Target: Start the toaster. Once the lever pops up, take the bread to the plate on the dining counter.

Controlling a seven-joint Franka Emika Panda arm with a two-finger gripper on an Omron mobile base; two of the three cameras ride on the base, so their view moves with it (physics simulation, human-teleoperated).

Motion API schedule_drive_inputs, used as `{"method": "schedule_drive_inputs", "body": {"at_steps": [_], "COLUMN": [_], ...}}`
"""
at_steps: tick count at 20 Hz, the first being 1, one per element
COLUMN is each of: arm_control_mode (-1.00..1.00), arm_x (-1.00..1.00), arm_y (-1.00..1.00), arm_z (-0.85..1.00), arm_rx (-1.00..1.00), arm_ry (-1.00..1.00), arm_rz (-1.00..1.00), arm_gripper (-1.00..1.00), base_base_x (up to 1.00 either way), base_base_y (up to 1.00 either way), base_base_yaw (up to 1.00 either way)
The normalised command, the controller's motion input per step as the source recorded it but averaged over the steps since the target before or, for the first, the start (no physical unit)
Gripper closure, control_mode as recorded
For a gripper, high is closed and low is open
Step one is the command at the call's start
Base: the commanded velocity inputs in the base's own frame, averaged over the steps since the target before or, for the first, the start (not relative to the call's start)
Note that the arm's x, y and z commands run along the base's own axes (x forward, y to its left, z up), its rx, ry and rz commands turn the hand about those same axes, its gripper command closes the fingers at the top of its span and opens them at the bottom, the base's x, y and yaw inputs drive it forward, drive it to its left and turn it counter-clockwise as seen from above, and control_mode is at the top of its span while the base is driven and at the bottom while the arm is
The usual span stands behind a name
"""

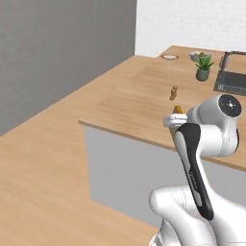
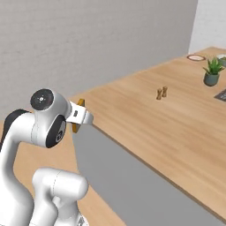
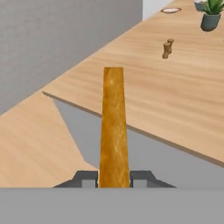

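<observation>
1. The step in hand looks like the carry: the bread (image 3: 113, 127) is already out of the toaster and in the gripper (image 3: 113, 178), and the plate on the dining counter (image 1: 129, 103) has yet to be reached.
2. In the hand view the two dark finger tips are pressed against the slice, one on each flat face, pinching it at its lower end.
3. The bread is seen edge-on in that view: a tall, narrow golden-brown strip of crust. Its long axis runs straight out from the fingers, pointing away from the hand and over the near corner of the counter.
4. In the left base view only a small golden bit of the slice peeps out beyond the white wrist, just at the counter's near edge; in the right base view it shows as a brown sliver beside the hand, near the counter's left corner.
5. The plate (image 1: 169, 57), with its red-brown rim, lies at the far end of the wood top, well apart from the bread. Between them stand two small brown shakers (image 2: 161, 92); a potted plant (image 1: 203, 67) sits near the plate, to its right.
6. The next move, I judge, calls for travel along the counter toward the far end, passing left of the shakers and the plant, before the slice is lowered flat onto the plate.
</observation>
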Motion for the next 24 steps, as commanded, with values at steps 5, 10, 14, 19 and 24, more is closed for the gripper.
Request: {"method": "schedule_drive_inputs", "body": {"at_steps": [5,10,14,19,24], "arm_control_mode": [1.0,1.0,1.0,1.0,1.0], "arm_x": [0.0,0.0,0.0,0.0,0.0], "arm_y": [0.0,0.0,0.0,0.0,0.0], "arm_z": [0.0,0.0,0.0,0.0,0.0], "arm_rx": [0.0,0.0,0.0,0.0,0.0], "arm_ry": [0.0,0.0,0.0,0.0,0.0], "arm_rz": [0.0,0.0,0.0,0.0,0.0], "arm_gripper": [1.0,1.0,1.0,1.0,1.0], "base_base_x": [0.4,0.42,0.4,0.44,0.57], "base_base_y": [1.0,1.0,1.0,0.91,0.75], "base_base_yaw": [-0.07,-0.08,-0.15,-0.22,-0.29]}}
